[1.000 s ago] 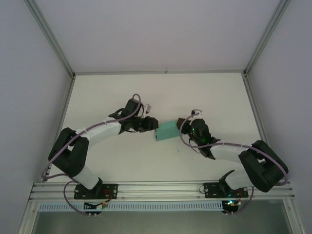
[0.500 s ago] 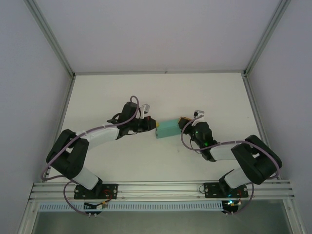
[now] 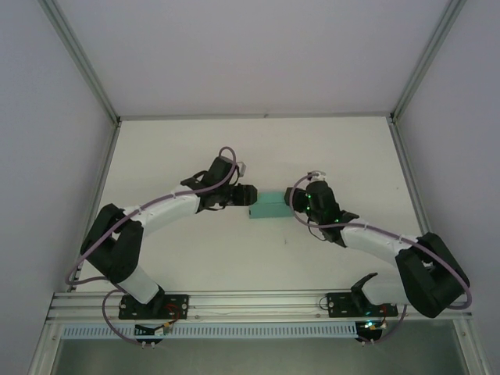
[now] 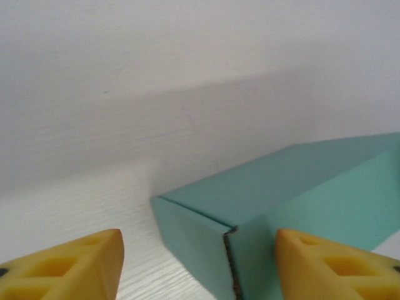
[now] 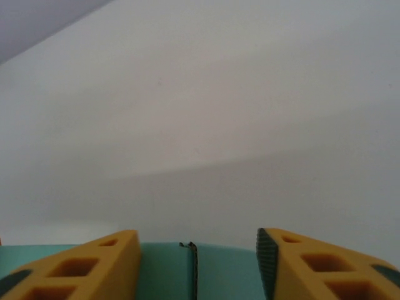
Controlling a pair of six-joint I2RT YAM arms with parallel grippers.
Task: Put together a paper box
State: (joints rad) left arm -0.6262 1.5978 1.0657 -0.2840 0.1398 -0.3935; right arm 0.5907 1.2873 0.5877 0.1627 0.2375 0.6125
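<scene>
We see the box (image 3: 268, 206) lying on the table (image 3: 172, 148) between our two grippers. Its long axis runs from one to the other, almost straight across. The left gripper (image 3: 245, 195) sits at one short end and the right gripper (image 3: 301, 201) at the opposite end, so neither arm has far to go. We judge the right a shade nearer, since its fingers appear to stand over the box's end.

From the left gripper, the box lies just ahead and a little to the right. Its near corner, showing a raw cut edge, points in between the fingers (image 4: 75, 265), and the long body runs away to the right. The jaws stand wide apart and grip nothing. We cannot tell whether the finger nearest the long wall brushes it.

From the right gripper, the box is just below and ahead, with a seam showing midway between the fingers (image 5: 81, 265). Those jaws are parted too and hold nothing.

The box looks formed to us, so the next move likely turns on that long axis, end against end.
</scene>
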